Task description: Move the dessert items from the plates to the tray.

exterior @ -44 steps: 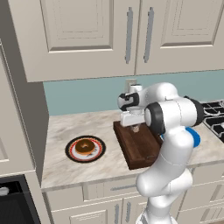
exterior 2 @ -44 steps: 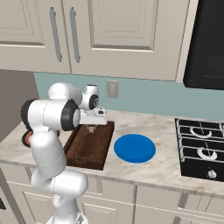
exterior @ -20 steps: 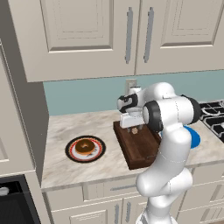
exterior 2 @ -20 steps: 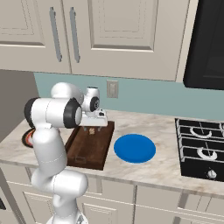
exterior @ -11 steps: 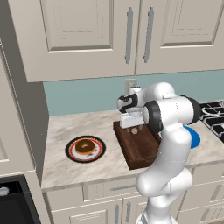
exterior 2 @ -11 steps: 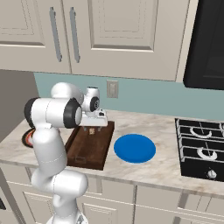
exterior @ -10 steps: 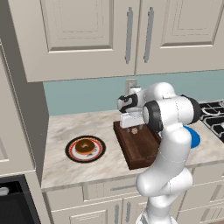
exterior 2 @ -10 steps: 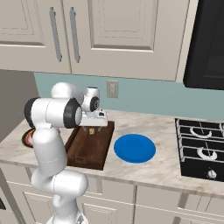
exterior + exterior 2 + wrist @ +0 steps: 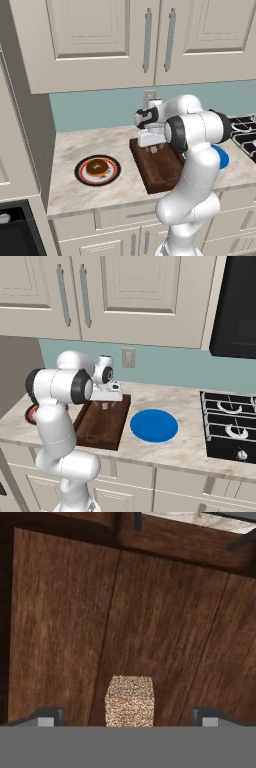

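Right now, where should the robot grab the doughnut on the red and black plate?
Probably from straight above, with the jaws pinching across one side of the doughnut, one finger down its hole. It lies flat on the plate, so its edges sit low.

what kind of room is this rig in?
A rendered home kitchen, by the look of it: cream wall cabinets over a marble-look counter, a gas stove at the counter's end, and a dark oven or microwave above it.
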